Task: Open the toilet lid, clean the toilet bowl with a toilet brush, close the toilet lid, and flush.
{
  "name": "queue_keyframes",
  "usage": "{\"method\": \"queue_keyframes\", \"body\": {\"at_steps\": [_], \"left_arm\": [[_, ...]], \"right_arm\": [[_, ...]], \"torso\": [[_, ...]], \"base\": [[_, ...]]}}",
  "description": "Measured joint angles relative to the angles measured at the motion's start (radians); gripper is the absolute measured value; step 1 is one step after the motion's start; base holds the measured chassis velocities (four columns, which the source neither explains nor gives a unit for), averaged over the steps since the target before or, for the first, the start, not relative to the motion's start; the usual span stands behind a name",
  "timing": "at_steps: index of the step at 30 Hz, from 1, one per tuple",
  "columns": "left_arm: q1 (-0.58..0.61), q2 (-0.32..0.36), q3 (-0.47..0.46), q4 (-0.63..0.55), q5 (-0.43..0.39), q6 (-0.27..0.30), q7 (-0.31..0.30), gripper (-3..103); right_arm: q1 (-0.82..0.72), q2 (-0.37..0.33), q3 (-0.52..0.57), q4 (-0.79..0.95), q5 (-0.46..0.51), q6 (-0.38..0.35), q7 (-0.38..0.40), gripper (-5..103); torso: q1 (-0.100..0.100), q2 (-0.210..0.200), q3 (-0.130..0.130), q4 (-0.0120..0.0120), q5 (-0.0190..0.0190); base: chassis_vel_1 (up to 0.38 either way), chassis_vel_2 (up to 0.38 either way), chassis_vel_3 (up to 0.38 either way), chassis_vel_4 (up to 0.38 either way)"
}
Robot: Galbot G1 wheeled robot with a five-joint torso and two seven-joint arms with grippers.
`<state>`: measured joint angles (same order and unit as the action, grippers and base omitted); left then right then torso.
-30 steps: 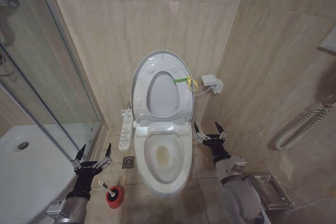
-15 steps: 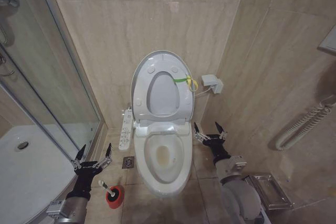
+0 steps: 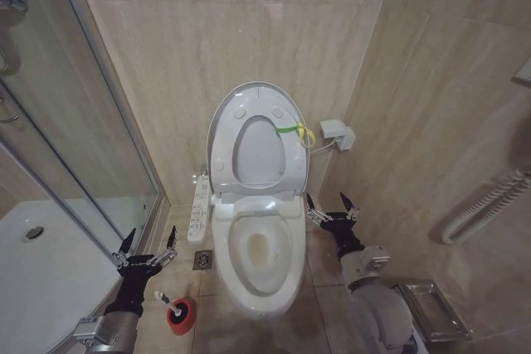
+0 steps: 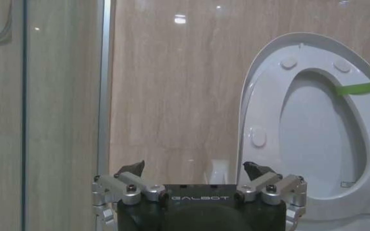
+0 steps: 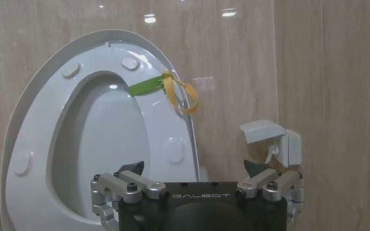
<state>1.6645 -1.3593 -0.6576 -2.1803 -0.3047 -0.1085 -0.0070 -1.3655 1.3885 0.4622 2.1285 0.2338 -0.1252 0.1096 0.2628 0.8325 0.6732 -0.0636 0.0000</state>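
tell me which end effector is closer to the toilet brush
Left. The left end effector is well up and to the left of the toilet brush in its red holder; the right end effector is across the toilet bowl.

Tiled floor (image 3: pixel 323 275) under toilet bowl (image 3: pixel 264 275)

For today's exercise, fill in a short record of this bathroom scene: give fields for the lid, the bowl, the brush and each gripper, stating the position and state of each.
Lid: large white plastic oval toilet lid raised upright against the wall, yellow-green band tied at its edge
Bowl: white ceramic toilet bowl uncovered
Brush: thin white toilet brush standing in small red holder cup on the floor
Left gripper: open, well up and to the left of the brush, empty
Right gripper: open, beside the bowl, empty
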Motion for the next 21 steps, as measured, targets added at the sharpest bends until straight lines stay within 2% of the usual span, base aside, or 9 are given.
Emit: {"method": "queue_keyframes", "body": {"at_steps": [14,16,19,20,21], "left_arm": [[0.0,0.0,0.0,0.0,0.0,0.0,0.0,100],[0.0,0.0,0.0,0.0,0.0,0.0,0.0,100],[0.0,0.0,0.0,0.0,0.0,0.0,0.0,100],[0.0,0.0,0.0,0.0,0.0,0.0,0.0,100],[0.0,0.0,0.0,0.0,0.0,0.0,0.0,100]], "right_arm": [[-0.001,0.0,0.0,-0.001,0.0,0.004,0.0,100],[-0.005,-0.001,0.005,-0.012,-0.001,0.023,-0.002,100],[-0.028,-0.009,0.026,-0.067,-0.013,0.113,-0.014,100],[-0.028,-0.009,0.026,-0.067,-0.013,0.113,-0.014,100],[-0.041,-0.012,0.037,-0.097,-0.02,0.161,-0.02,100]], "torso": [[-0.001,0.0,0.0,0.0,0.0],[-0.001,0.0,0.0,0.0001,0.0],[-0.001,0.0,0.0,0.0,0.0],[-0.001,0.0,0.0,0.0,0.0],[-0.001,0.0,0.0,0.0,0.0001]], "base": [[0.0,0.0,0.0,0.0],[0.0,0.0,0.0,0.0],[0.0,0.0,0.0,0.0],[0.0,0.0,0.0,0.0],[0.0,0.0,0.0,0.0]]}}
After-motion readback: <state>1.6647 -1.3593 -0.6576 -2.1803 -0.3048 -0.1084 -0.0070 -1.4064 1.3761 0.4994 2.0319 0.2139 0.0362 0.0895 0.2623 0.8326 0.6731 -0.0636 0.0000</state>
